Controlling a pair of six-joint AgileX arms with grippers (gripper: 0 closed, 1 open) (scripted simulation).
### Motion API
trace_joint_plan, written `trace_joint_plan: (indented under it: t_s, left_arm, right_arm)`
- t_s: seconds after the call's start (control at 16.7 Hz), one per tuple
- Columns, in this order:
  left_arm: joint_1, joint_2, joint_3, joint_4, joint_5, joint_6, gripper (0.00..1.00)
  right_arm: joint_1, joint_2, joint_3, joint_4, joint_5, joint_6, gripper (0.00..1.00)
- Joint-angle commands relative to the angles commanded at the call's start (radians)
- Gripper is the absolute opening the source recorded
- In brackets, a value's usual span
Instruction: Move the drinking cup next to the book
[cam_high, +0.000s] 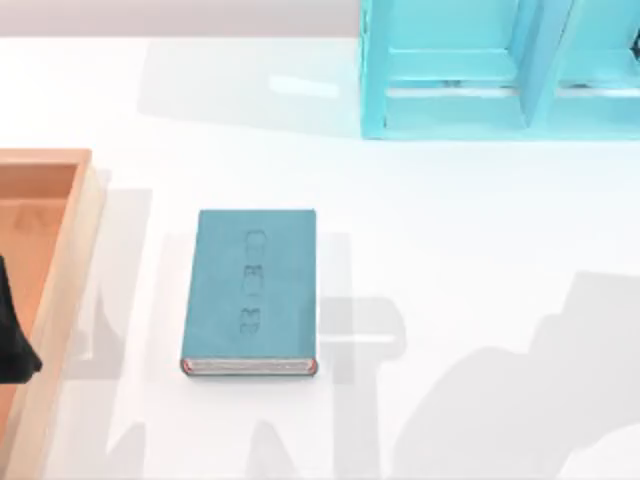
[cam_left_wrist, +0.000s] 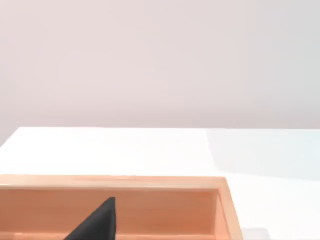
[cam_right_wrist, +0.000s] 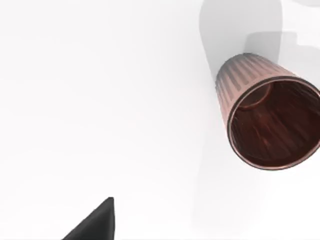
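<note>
On the white table (cam_high: 450, 260), left of its middle in the top view, the book (cam_high: 255, 290) lies flat with its teal cover up and its white page edges and red trim toward the near side. Nothing stands beside it. A wooden tray (cam_high: 62, 250) sits at the left edge of the table, and a light-blue shelf unit (cam_high: 500, 70) stands at the far side, toward the right.

The drinking cup (cam_right_wrist: 265, 117) appears in the right wrist view. It stands upright on the bare white table, with its open mouth toward the camera, so the dark reddish inside and the ribbed outer wall are both visible. The right gripper (cam_right_wrist: 95, 222) is above the table and apart from the cup; one dark fingertip is in the picture, and it touches nothing. I cannot tell how wide its fingers stand, but the cup is clearly not held.

The left gripper (cam_left_wrist: 97, 222) is over the wooden tray at the left side, well apart from the book. One dark tip of it is visible there too, so its opening cannot be judged.

In my judgement the task is at its beginning. The cup is not yet grasped and not yet beside the book. What is left is everything: to reach the cup, close on it, carry it toward the book and put it down upright just beside the cover.
</note>
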Motion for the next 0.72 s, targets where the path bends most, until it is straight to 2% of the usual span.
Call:
trace_joint_plan:
  t_s: [0.18,0.54,0.72]
  left_arm:
    - [0.000,0.000,0.000,0.000,0.000,0.000,1.00]
    - [0.000,0.000,0.000,0.000,0.000,0.000,1.00]
    - [0.000,0.000,0.000,0.000,0.000,0.000,1.00]
  right_arm:
    - [-0.001,0.009,-0.036,0.039,0.001,0.003,1.00]
    - [0.000,0.069,-0.235,0.310,0.002,0.005,1.00]
    - [-0.001,0.088,-0.294,0.379,0.002,0.004,1.00]
